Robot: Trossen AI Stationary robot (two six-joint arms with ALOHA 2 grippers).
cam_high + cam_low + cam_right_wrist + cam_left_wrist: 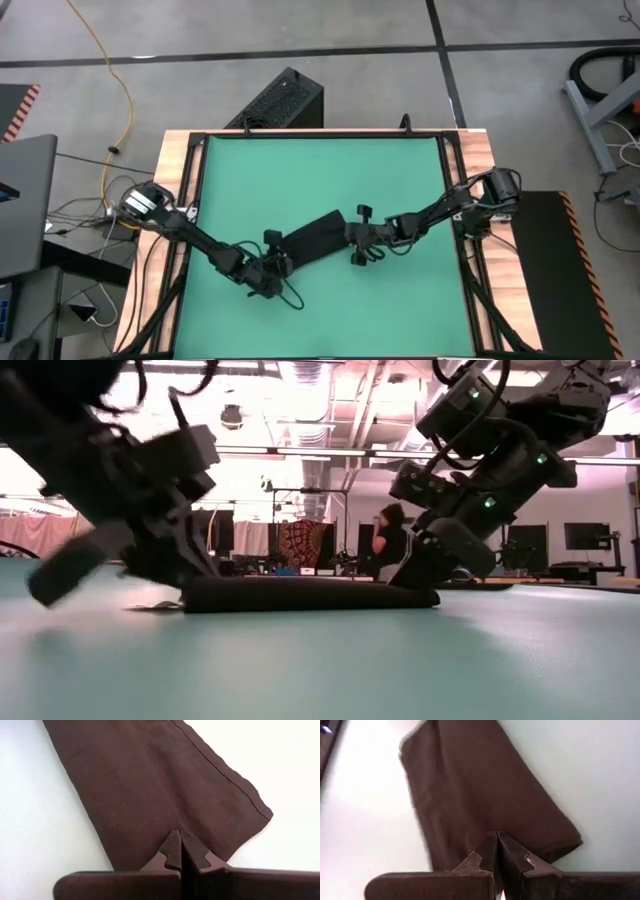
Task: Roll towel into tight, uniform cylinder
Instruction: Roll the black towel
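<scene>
Lying flat near the middle of the green mat (400,180) on the worktop, the towel (318,240) as a long, narrow folded strip, not yet a cylinder. Judging by the low view: a thin dark band hugging the mat, no visible coil at either end, so the folding into a strip looks done and the rolling itself looks barely begun or not begun at all. Pressed onto one short end, the left pincer (281,266), fingers closed together with the tips meeting over the cloth's edge in the left wrist view; whether any cloth is pinched between them, impossible to say. Set at the opposite short end, the right pincer (358,238), fingers likewise pressed together, tips resting on the cloth near a stitched hem, again with no clear sign of a pinch. Running on a diagonal, the strip's long axis: from the end nearer the left arm and the front edge of the mat, up toward the right arm and slightly farther back. Left to do, as a guess: turning one short end over and rolling along that axis, keeping the edges even and the coil tight.
</scene>
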